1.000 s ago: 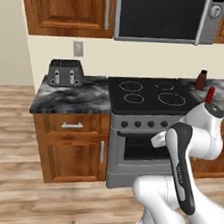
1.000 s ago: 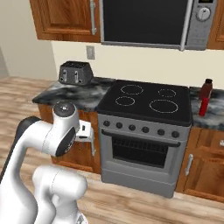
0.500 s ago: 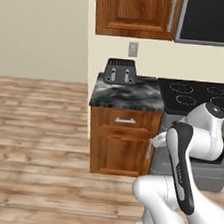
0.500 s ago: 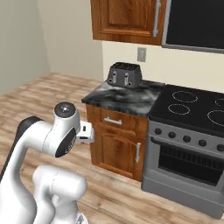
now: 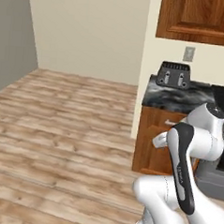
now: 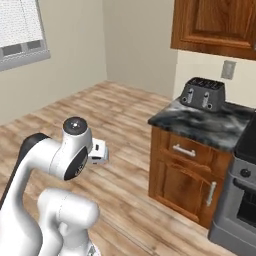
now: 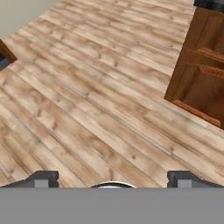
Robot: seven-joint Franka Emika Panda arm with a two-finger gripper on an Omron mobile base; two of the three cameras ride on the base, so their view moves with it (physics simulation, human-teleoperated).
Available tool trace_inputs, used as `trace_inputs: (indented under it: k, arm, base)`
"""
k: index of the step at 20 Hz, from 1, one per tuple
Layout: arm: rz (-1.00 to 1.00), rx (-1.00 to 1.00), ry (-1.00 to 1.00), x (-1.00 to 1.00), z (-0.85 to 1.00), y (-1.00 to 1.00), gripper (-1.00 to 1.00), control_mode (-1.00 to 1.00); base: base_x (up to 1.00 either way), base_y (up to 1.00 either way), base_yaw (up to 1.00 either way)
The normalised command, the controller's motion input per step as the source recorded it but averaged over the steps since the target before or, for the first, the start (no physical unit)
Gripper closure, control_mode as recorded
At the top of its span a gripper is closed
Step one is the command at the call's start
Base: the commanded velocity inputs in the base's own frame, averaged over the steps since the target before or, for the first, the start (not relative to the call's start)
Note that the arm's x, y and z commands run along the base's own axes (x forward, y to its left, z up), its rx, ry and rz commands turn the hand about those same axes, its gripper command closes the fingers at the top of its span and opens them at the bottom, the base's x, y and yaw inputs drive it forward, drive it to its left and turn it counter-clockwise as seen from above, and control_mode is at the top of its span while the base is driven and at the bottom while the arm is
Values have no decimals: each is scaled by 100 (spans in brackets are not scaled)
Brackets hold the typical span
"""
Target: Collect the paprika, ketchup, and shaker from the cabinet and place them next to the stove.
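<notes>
My gripper (image 7: 113, 179) is open, its two dark fingertips (image 7: 41, 179) set wide apart with nothing between them, and it looks down at bare wood floor. The hand (image 6: 100, 152) is tucked close to the arm, low and away from the counter. The reddish-brown wall cabinet (image 5: 199, 18) hangs at the upper right, its door closed; it is seen again as cabinet (image 6: 215, 25). Just a sliver of the stove (image 6: 247, 145) shows at the right edge, black top above a silver front. The paprika, ketchup and shaker are out of view.
A dark toaster (image 6: 202, 93) sits on the marbled counter (image 6: 210, 122) over a wooden base cabinet (image 6: 185, 175). That cabinet's corner (image 7: 201, 78) is near the hand. Wood floor (image 5: 61, 129) stretches left towards beige walls. A blind-covered window (image 6: 20, 30) is at far left.
The whole picture has swung left as the base moved. Stove and microwave slid off to the right edge, and floor and walls came in. The arm keeps its folded pose.
</notes>
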Motion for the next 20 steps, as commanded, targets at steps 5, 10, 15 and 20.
trace_inputs:
  k: [5, 10, 15, 20]
  arm:
    - [0, 0, 0, 0, 0, 0, -100, 100]
    - [0, 0, 0, 0, 0, 0, -100, 100]
    - [0, 0, 0, 0, 0, 0, -100, 100]
    - [0, 0, 0, 0, 0, 0, -100, 100]
  base:
    - [-14, 77, 42]
    - [-20, 80, 42]
    - [-30, 75, 43]
    - [-1, 42, 39]
